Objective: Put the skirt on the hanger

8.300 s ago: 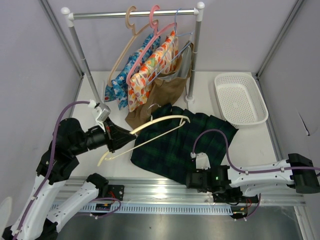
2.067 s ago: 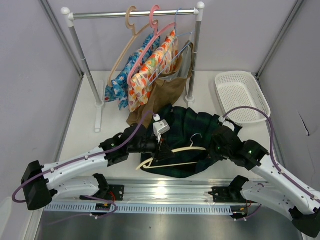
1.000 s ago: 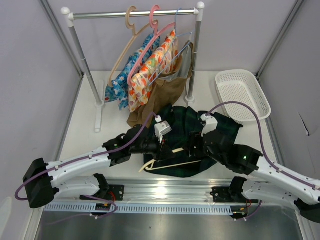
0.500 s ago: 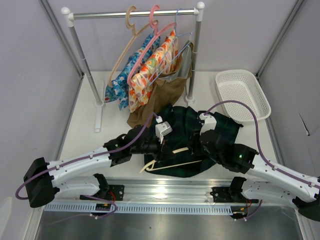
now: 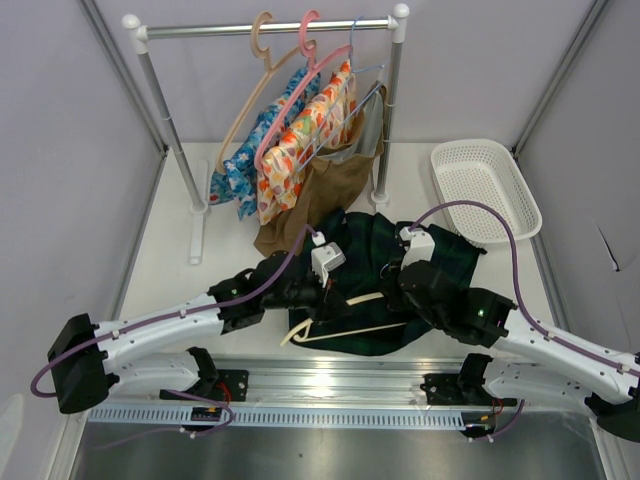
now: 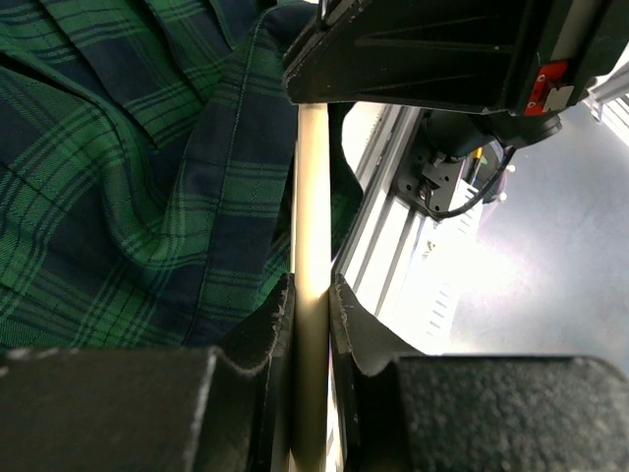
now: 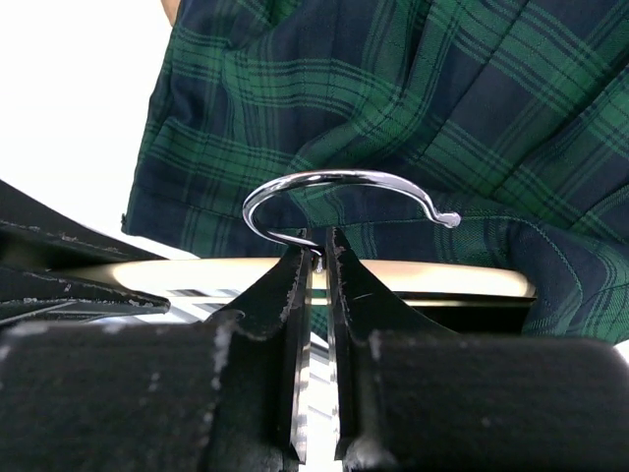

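left gripper (image 6: 312,295), right gripper (image 7: 316,260) pinching hanger (image 6: 313,197) — skirt (image 5: 378,240) beneath, near front rail (image 5: 330,376)

The skirt (image 5: 375,240) lies mid-frame on the surface (image 5: 180,290), with the hanger (image 5: 340,330) across its lower part. The left claw (image 5: 330,295) meets the hanger from the left, the right claw (image 5: 392,280) from the right. Behind, at upper centre, stands the rack (image 5: 270,28). The basket (image 5: 485,190) sits at the right.
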Tool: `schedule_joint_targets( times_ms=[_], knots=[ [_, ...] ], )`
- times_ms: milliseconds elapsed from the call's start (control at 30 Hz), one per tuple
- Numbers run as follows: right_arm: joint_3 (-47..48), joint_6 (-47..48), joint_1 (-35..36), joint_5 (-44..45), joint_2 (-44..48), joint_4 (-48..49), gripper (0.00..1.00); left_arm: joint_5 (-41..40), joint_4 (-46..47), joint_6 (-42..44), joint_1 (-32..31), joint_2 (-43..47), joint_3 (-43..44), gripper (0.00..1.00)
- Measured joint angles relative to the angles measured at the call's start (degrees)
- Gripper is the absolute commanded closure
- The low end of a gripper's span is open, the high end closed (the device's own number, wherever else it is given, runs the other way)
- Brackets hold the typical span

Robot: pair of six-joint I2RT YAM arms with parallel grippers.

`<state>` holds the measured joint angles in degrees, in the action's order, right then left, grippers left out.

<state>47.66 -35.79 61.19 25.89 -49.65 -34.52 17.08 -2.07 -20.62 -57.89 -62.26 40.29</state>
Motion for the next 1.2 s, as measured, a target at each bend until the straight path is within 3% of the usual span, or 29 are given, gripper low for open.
schedule_joint_targets(
  times_ms=[33,300,400,867,1200],
  knots=[
    [0.0,0.0,0.0,0.04,0.07,0.02,1.0,-0.57,-0.33,-0.07,-0.17,0.0,0.2,0.87],
    [-0.52,-0.22,0.04,0.17,2.01,0.83,1.0,-10.25,-5.6,-1.44,-0.72,2.8,1.36,0.48],
    [-0.98,-0.44,0.07,0.2,3.19,0.96,1.0,-14.53,-8.44,-2.05,-0.7,4.74,1.38,0.43],
    [-3.56,-1.73,0.11,0.11,5.51,1.79,1.0,-32.2,-22.32,-7.41,-0.52,19.71,1.4,0.35],
    [-3.76,-1.95,0.09,0.22,5.11,1.31,1.0,-39.74,-31.45,-15.23,-0.44,24.7,0.63,0.41]
  ],
)
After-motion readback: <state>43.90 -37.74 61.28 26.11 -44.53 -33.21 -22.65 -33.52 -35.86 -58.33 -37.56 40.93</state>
